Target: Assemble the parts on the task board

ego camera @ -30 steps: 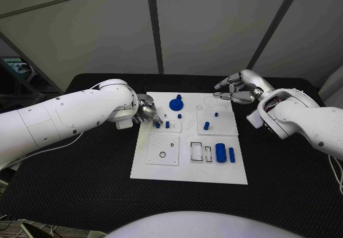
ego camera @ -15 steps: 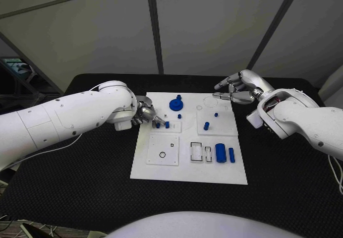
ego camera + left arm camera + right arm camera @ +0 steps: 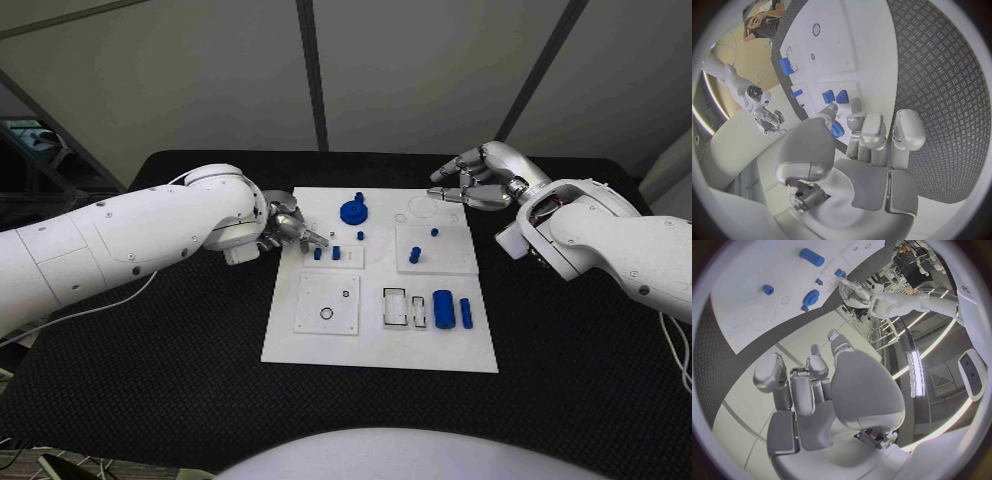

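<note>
At the left edge of the task board (image 3: 378, 345), the fingers (image 3: 870, 131) of the left hand (image 3: 284, 229) are drawn together with the thumb toward them, and a small blue part (image 3: 837, 130) is seen right at the fingertips in the left wrist view; whether it is actually pinched or merely lies behind them on the board cannot be told. Just beyond those fingertips two short blue pegs (image 3: 327, 253) stand side by side on the board's upper-left tile. Further out, a blue gear (image 3: 355, 211) sits near the board's far edge, a blue peg (image 3: 415, 254) stands upright on the upper-right tile, and a blue cylinder (image 3: 444, 308) lies beside a slimmer blue bar (image 3: 466, 312) by the rectangular slots on the near right.

The right hand (image 3: 476, 180) is held off the board's far right corner, its fingers loosely curled with nothing seen between them.

The step in hand is judged to be the seating or picking of a small peg at the upper-left tile by the left hand. A fine, steady fingertip alignment over the tile's holes would be called for next, with the neighbouring pegs left undisturbed; most parts are judged not yet assembled.
</note>
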Motion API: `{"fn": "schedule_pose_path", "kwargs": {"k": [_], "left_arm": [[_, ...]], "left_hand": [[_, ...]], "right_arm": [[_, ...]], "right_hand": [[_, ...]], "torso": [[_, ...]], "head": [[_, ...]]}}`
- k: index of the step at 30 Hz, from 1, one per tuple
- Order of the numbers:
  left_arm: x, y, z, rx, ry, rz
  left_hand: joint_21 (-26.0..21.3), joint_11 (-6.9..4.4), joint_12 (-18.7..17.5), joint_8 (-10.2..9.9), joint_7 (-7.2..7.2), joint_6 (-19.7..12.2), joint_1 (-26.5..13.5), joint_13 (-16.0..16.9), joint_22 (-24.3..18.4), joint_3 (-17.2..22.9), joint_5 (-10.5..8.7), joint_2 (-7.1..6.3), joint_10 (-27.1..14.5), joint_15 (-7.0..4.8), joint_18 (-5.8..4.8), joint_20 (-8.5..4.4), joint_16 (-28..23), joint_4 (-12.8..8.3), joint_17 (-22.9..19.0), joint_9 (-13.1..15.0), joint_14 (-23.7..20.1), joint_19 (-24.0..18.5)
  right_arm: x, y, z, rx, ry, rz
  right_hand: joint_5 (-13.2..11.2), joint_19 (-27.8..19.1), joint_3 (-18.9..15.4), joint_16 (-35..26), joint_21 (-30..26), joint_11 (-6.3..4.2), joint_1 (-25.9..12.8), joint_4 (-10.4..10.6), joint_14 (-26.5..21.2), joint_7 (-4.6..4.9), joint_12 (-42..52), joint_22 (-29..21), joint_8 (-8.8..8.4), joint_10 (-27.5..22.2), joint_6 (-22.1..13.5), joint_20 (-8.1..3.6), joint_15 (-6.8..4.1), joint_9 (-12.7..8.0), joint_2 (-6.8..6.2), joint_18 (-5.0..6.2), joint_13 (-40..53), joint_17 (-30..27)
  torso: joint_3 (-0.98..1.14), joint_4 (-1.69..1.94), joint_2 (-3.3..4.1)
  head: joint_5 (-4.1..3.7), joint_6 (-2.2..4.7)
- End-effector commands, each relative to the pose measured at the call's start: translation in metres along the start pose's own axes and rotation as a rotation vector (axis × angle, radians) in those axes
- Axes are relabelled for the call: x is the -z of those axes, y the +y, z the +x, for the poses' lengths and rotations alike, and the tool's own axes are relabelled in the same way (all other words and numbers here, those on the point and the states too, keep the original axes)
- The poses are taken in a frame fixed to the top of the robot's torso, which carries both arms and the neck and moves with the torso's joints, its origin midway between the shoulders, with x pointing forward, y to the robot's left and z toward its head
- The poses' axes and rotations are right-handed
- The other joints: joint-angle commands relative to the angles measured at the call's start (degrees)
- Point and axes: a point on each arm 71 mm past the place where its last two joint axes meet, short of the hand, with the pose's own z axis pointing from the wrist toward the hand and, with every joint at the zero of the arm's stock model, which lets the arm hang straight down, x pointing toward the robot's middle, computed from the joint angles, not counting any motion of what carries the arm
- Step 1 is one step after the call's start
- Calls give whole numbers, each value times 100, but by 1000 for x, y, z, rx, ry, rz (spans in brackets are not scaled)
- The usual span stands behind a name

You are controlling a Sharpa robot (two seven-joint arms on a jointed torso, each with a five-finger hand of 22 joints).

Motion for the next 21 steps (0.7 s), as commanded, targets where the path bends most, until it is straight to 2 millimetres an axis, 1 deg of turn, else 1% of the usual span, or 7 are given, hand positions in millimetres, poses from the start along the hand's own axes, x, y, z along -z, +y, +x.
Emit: {"fn": "schedule_pose_path", "kwargs": {"k": [1,6,10,11,13,17,21], "left_arm": [[3,-4,-6,51,-35,34],[7,-6,-13,83,-61,63],[8,-11,-17,97,-86,106],[8,-13,-17,95,-95,121],[9,-16,-18,86,-111,146],[10,-34,-20,40,-182,273],[11,-52,-19,-42,-256,395]], "left_hand": [[-46,-6,4,13,-10,21,50,-5,-8,-112,30,3,-49,36,217,-2,3,34,-4,-12,42,-39],[-125,1,-55,0,-3,8,83,-91,-81,-261,35,17,-101,41,237,4,-8,92,-15,-34,38,-88],[-597,98,-567,-91,109,-217,450,-709,-532,-446,47,98,-527,117,342,65,-100,31,-94,-120,-43,-426],[-821,138,-799,-133,147,-315,592,-980,-740,-470,47,137,-734,145,395,82,781,-7,746,-161,222,-594],[-1012,176,-988,-171,192,-399,768,-1224,-905,-501,55,178,-914,181,432,118,1035,-57,965,-216,243,-728],[-2254,328,-1464,-404,343,-701,1340,-1642,-2000,-432,61,220,-1614,331,668,240,109,-285,-58,-471,-408,-1675],[-2606,376,-1835,-625,383,-732,1911,-1937,-2166,-154,57,188,-2114,393,656,336,-746,-574,-965,-743,-1126,-1948]], "right_arm": [[-1,1,0,1,3,-9],[-1,1,0,2,3,-9],[-1,1,0,2,2,-7],[-1,1,0,2,2,-7],[-1,1,0,2,2,-7],[-1,0,0,2,3,-6],[-1,1,0,2,3,-5]], "right_hand": [[17,-17,-13,-19,-37,-28,-1,0,439,-19,-31,-10,17,-6,23,-7,-34,-8,63,56,-6,792],[17,-17,-13,-19,-37,-28,-1,0,439,-19,-31,-10,17,-6,23,-7,-34,-8,63,56,-6,792],[17,-17,-13,-19,-37,-28,-1,0,439,-19,-31,-10,17,-6,23,-7,-34,-8,63,56,-6,792],[17,-17,-13,-19,-37,-28,-1,0,439,-19,-31,-10,17,-6,23,-7,-34,-8,63,56,-6,792],[17,-17,-13,-19,-37,-28,-1,0,439,-19,-31,-10,17,-6,23,-7,-34,-8,63,56,-6,792],[19,-18,-14,-22,-40,-28,-2,1,438,-19,-32,-13,18,-6,22,-8,-34,-9,64,57,-7,787],[21,-20,-15,-26,-43,-28,-4,2,437,-19,-32,-17,19,-6,21,-8,-35,-10,64,58,-9,782]], "torso": [[2,5,3],[4,0,1],[5,-6,3],[5,-6,4],[5,-9,6],[5,-12,9],[5,-8,9]], "head": [[-5,3],[-1,13],[-10,18],[-14,19],[-19,23],[-45,36],[-62,39]]}}
